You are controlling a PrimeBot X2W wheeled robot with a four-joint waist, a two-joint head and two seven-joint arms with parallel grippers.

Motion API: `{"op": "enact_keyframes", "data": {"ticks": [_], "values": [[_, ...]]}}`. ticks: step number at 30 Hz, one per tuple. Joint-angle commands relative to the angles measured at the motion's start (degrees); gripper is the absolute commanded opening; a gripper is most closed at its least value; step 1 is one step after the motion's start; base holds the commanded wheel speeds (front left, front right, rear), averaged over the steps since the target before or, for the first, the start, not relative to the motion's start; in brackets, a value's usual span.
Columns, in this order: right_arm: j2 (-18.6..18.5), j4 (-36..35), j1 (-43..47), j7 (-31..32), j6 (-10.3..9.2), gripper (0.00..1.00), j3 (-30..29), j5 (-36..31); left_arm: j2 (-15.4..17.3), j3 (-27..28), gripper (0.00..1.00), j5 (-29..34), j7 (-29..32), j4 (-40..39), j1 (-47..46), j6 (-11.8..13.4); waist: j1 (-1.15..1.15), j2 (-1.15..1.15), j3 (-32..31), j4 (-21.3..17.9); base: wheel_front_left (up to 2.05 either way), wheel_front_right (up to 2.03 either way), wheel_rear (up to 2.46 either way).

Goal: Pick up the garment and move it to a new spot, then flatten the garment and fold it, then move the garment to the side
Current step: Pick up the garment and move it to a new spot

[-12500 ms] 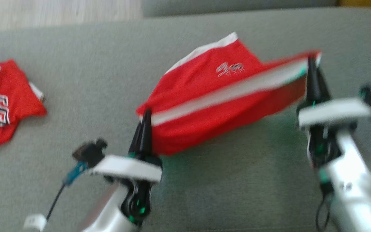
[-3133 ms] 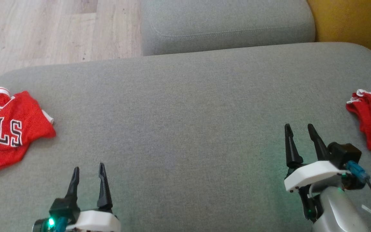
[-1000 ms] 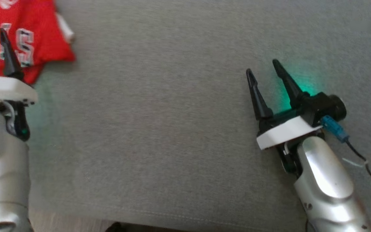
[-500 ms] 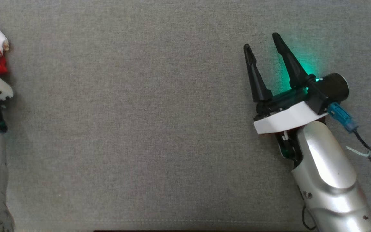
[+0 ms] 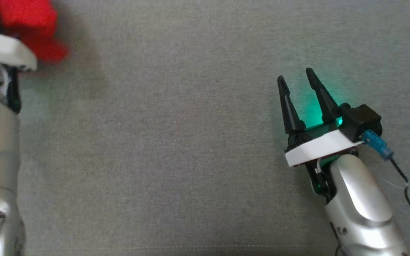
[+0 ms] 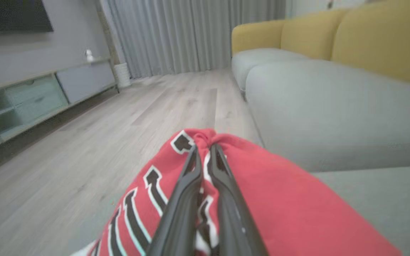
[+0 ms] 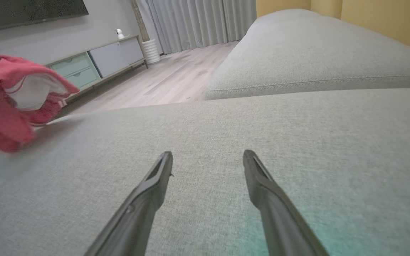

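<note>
Grey sofa cushion [image 5: 190, 142], wood floor [image 6: 137, 106] beyond; red jersey [image 6: 290, 206] hangs bunched at the cushion's left end, w/ left gripper [image 6: 205, 147] clamped tight on a fold by the lettering. No clear long axis, it just droops from the pinch. Best carry it high twd centre & lay down w/o dragging; right gripper [image 5: 295, 75] hovers mid-right, fingers spread, empty.

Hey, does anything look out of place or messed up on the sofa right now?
Only the red jersey stands out. It is bunched into a wad rather than lying flat, pinched at a fold by the shut left tool. The right tool is open over the bare sofa cushion. No damage or spill is visible.
</note>
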Motion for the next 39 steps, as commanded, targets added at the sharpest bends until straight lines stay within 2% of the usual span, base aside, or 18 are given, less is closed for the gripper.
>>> {"op": "enact_keyframes", "data": {"ticks": [1,3,15,19,23,24,25,26,30,31,34,37,39], "values": [[0.62,-1.61,0.81,0.04,0.19,1.0,1.5,1.17,1.43,-0.77,0.0,0.0,-0.66,-3.77,-2.19,-0.25,0.0,0.0,-2.24,-2.08,0.0,0.0,0.0],[0.62,-1.54,1.07,0.04,0.19,1.0,1.74,1.75,0.75,-2.04,0.0,-0.35,-0.69,-5.2,-2.35,-0.29,0.0,0.0,-2.82,-2.71,0.0,0.0,0.0],[0.64,-0.89,4.06,0.04,0.19,1.0,5.77,7.45,-9.64,-23.43,0.0,-13.01,0.4,-22.3,3.94,-0.34,0.0,0.0,-8.06,-13.01,0.0,0.0,0.0],[0.64,-0.57,4.5,0.04,0.19,1.0,6.8,8.17,-11.74,-28.88,0.0,-15.52,0.66,-23.42,7.45,-0.34,0.0,0.0,-8.96,-16.23,0.0,0.0,0.0],[0.64,-0.53,4.74,0.04,0.19,1.0,7.5,8.85,-12.4,-32.5,0.0,-15.93,0.59,-20.64,10.96,-0.34,0.0,0.0,-9.3,-18.17,0.0,0.0,0.0],[0.64,-0.54,4.79,0.04,0.19,1.0,7.55,8.94,-12.44,-32.99,0.15,-15.77,0.42,-19.64,11.87,-0.34,0.0,0.0,-9.33,-18.36,0.0,0.0,0.0],[0.64,-0.54,4.84,0.04,0.19,1.0,7.57,9.0,-12.49,-33.21,0.76,-15.84,0.24,-18.58,12.85,-0.29,0.0,0.0,-9.36,-18.47,0.0,0.0,0.0],[0.64,-0.53,4.88,0.04,0.19,1.0,7.55,9.02,-12.53,-33.09,1.0,-15.97,0.0,-17.69,13.79,0.02,0.0,0.0,-9.4,-18.51,0.0,0.0,0.0],[0.64,-0.27,5.14,0.04,0.19,1.0,7.0,8.94,-11.97,-30.2,1.0,-16.11,-0.82,-16.09,17.94,3.41,0.0,0.0,-10.01,-17.84,0.0,0.0,0.0],[0.64,-0.05,5.29,0.04,0.19,1.0,6.66,8.8,-11.33,-27.05,1.0,-15.6,-0.9,-18.37,20.76,5.49,0.0,0.0,-10.58,-17.03,0.0,0.0,0.0],[0.64,0.55,5.6,0.04,0.19,1.0,5.97,8.22,-10.2,-21.57,1.0,-14.15,-0.93,-22.47,26.88,8.28,0.0,0.0,-11.9,-15.59,0.0,0.0,0.0],[0.64,1.14,5.99,0.04,0.19,1.0,4.86,7.52,-9.84,-15.43,1.0,-12.93,-0.93,-26.29,33.71,10.17,0.0,0.0,-13.21,-13.97,0.0,0.0,0.0],[0.64,1.61,6.34,0.04,0.19,1.0,3.97,6.93,-9.91,-12.19,1.0,-11.73,-0.94,-28.04,37.84,10.38,0.0,0.0,-14.2,-12.73,0.0,0.0,0.0]]}}
